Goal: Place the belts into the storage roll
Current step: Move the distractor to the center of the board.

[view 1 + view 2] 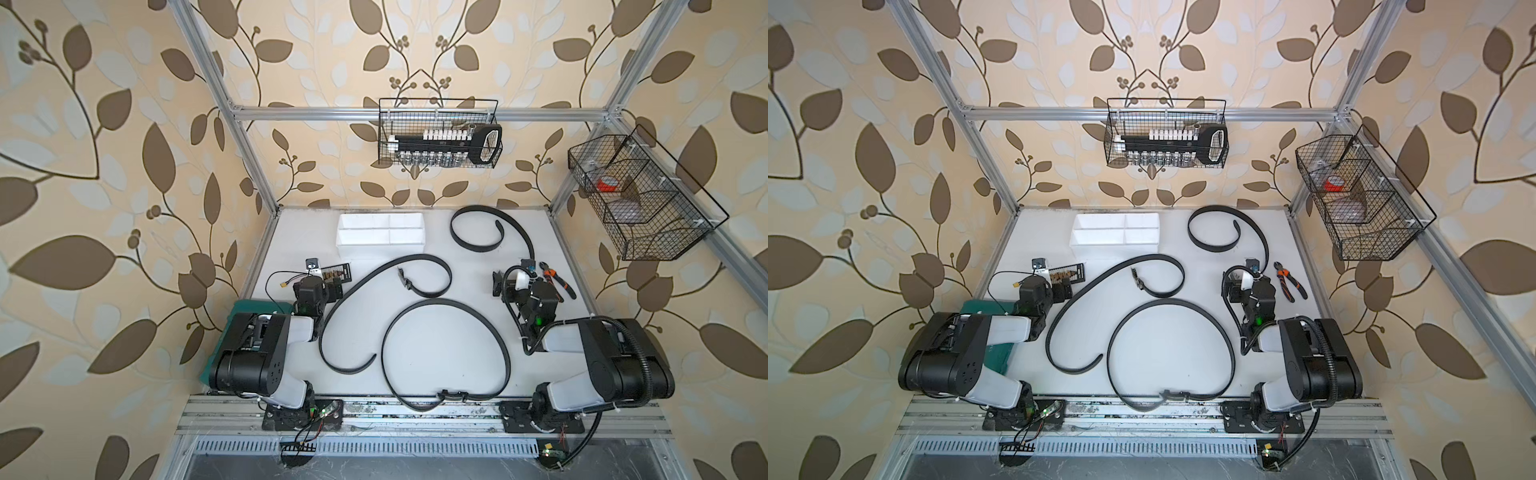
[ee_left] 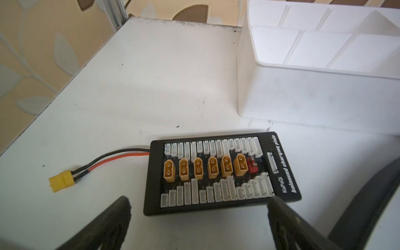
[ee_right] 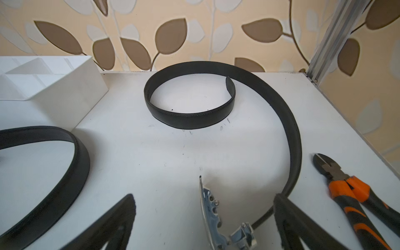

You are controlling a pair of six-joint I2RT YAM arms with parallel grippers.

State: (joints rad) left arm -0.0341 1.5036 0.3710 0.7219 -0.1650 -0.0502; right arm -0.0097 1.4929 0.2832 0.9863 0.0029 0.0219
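Three black belts lie uncoiled on the white table in both top views. One curls at the back right (image 1: pixel 478 248) (image 3: pixel 190 118), one snakes across the middle (image 1: pixel 419 257), and one forms a big loop at the front (image 1: pixel 440 302). The storage roll (image 1: pixel 380 249) (image 2: pixel 313 97), a white divided tray, stands at the back with nothing in it. My right gripper (image 3: pixel 204 198) is open low over the table, and the silver buckle (image 3: pixel 208 207) of the back-right belt stands between its fingers. My left gripper (image 2: pixel 199 203) is open and holds nothing, just short of a black charging board.
The charging board (image 2: pixel 220 173) with its yellow plug (image 2: pixel 61 180) lies left of the tray. Orange-handled pliers (image 3: pixel 350 190) lie by the right edge. A green case (image 1: pixel 249 309) sits under the left arm. Wire baskets hang on the back rail (image 1: pixel 440 137) and the right rail (image 1: pixel 640 199).
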